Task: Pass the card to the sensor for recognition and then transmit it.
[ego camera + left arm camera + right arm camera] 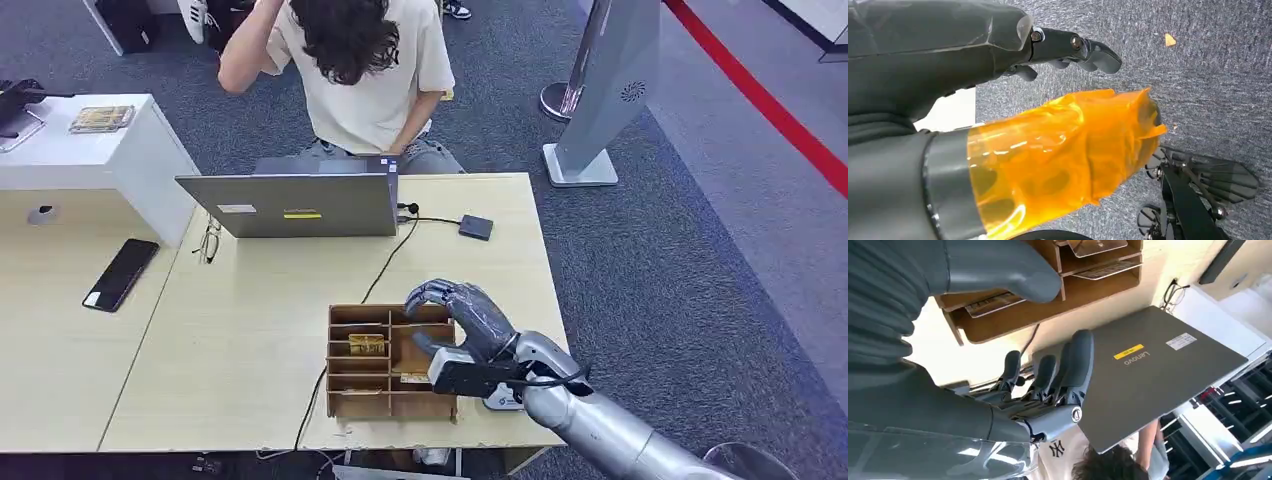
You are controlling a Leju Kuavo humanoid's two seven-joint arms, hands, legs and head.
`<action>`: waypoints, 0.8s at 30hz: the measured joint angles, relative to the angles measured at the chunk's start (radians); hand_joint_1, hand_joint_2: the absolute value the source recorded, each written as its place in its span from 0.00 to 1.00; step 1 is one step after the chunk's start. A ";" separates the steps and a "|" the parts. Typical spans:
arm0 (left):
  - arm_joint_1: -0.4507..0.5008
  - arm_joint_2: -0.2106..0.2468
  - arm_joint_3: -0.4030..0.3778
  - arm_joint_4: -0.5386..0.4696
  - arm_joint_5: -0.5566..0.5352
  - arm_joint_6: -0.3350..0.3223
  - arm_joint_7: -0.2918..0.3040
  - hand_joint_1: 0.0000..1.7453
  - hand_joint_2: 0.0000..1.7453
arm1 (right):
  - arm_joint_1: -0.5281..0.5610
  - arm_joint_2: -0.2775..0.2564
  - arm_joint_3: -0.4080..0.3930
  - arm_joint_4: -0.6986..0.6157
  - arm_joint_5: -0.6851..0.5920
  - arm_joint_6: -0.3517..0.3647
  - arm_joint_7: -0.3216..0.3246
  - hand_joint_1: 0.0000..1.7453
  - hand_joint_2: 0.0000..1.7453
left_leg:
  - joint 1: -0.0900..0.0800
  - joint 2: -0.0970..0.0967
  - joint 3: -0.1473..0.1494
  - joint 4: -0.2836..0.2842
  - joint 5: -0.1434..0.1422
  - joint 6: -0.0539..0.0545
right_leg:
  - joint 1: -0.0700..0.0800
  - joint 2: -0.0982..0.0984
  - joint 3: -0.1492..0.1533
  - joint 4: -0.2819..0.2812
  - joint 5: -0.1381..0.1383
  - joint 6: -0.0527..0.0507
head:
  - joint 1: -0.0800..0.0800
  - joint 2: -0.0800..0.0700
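Card (367, 344) lay in a slot of the wooden organizer (345, 392) on the desk (250, 320).
Desk held a grey laptop (300, 205), the organizer, a black phone (121, 273), a small dark sensor pad (476, 226). Person (360, 70) sat behind the laptop. Right hand (465, 320) hovered over the organizer's right side, fingers apart, empty. Left hand (1068, 50) hung over carpet, fingers loosely curled, empty.

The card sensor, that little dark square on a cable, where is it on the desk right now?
In the head view the card sensor lies flat on the desk's far right part, just right of the laptop and beyond the wooden card box.
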 joint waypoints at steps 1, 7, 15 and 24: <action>0.000 0.000 0.000 0.000 0.000 0.000 0.000 0.00 0.00 | 0.000 0.000 0.000 0.000 0.008 -0.003 0.000 0.44 1.00 | 0.000 0.000 0.000 0.000 0.000 0.000 | 0.000 0.000 0.000 0.000 0.000 0.000 | 0.000 0.000; 0.000 0.000 0.000 0.000 0.000 0.000 0.000 0.00 0.00 | 0.000 0.000 0.003 0.009 0.073 -0.051 0.007 0.48 1.00 | 0.000 0.000 0.000 0.000 0.000 0.000 | 0.000 0.000 0.000 0.000 0.000 0.000 | 0.000 0.000; 0.000 0.000 0.000 0.000 0.000 0.001 0.001 0.00 0.00 | -0.004 0.000 0.014 0.025 0.168 -0.100 0.030 0.58 1.00 | 0.000 0.000 0.000 0.000 0.000 0.000 | 0.000 0.000 0.000 0.000 0.000 0.000 | 0.000 0.000; 0.000 0.000 0.000 0.000 0.000 -0.006 0.003 0.00 0.00 | -0.036 -0.015 0.046 0.043 0.254 -0.101 0.083 0.59 1.00 | 0.000 0.000 0.000 0.000 0.000 0.000 | 0.000 0.000 0.000 0.000 0.000 0.000 | 0.000 0.000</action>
